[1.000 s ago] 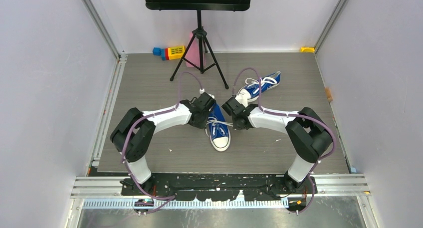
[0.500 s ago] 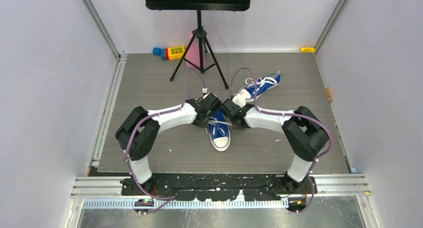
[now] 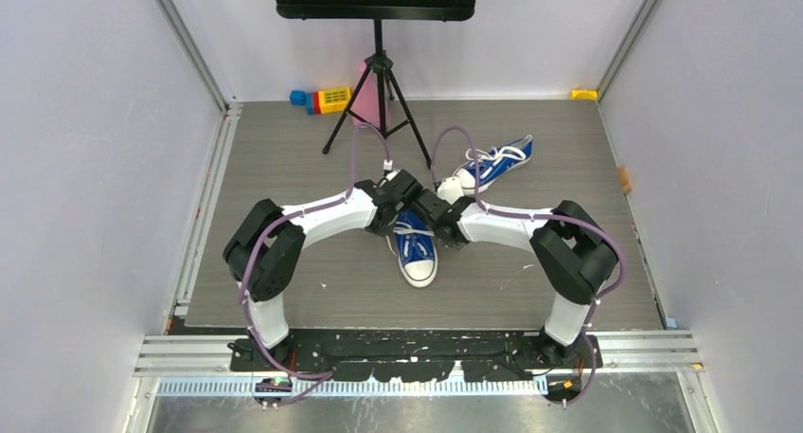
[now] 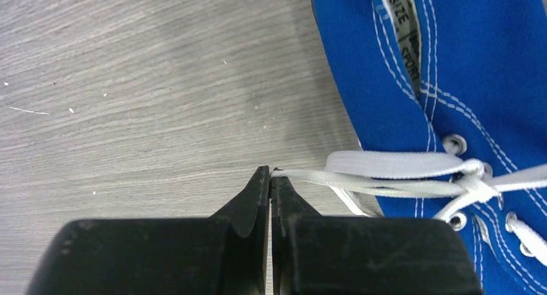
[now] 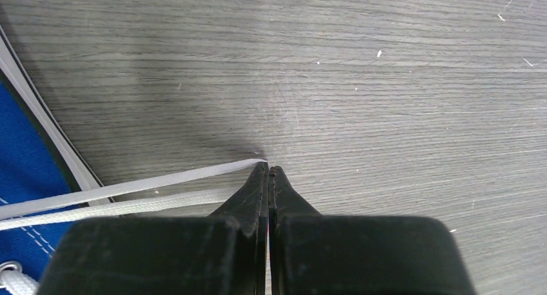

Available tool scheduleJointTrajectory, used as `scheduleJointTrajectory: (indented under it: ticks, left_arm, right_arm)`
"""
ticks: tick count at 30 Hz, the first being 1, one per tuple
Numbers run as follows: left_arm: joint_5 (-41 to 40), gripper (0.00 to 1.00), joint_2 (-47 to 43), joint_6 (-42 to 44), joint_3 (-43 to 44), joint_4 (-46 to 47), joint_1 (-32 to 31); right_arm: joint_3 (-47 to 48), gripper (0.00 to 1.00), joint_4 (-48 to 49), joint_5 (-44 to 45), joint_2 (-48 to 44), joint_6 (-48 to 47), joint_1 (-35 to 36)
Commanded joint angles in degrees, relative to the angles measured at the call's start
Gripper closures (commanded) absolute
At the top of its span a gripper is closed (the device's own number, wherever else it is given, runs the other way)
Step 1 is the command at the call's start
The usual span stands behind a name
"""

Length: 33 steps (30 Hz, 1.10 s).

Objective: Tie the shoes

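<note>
Clamped w/ left fingers (image 4: 253, 199) and right fingers (image 5: 254, 193) on a lace loop (image 4: 387, 176) each, low beside near shoe (image 3: 416, 255), centre of surface (image 3: 284, 168). Prob. held taut for crossing into a bow. 2nd shoe (image 3: 492, 165) parked far right.

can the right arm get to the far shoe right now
Probably not yet: the right gripper is shut on a lace of the near shoe. The far shoe lies just beyond it, so letting go should free the way.

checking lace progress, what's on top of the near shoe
White laces cross the tongue of the near shoe, strands pinched by the left pincer and right pincer. From above, wrists cover its heel end.
</note>
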Motion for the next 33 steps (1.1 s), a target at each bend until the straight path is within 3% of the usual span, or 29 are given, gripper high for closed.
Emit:
scheduleJointTrajectory:
  ticks: [1,21,33]
  left_arm:
    - [-8.99,1.00,2.99,0.41,1.65,-9.79,-2.09]
    - [-6.01,1.00,2.20,0.17,-1.13,-6.35,-2.59]
    - [1.56,0.99,-7.79,0.80,-5.11,0.95,-0.81]
  right_arm:
    - [4.03,1.00,-7.20,11.23,2.96,-0.15,0.57]
    - [2.59,1.00,-5.65,10.88,4.21,-0.13,0.71]
    - [-3.83,1.00,6.41,-1.94,-7.77,-1.64,-1.09]
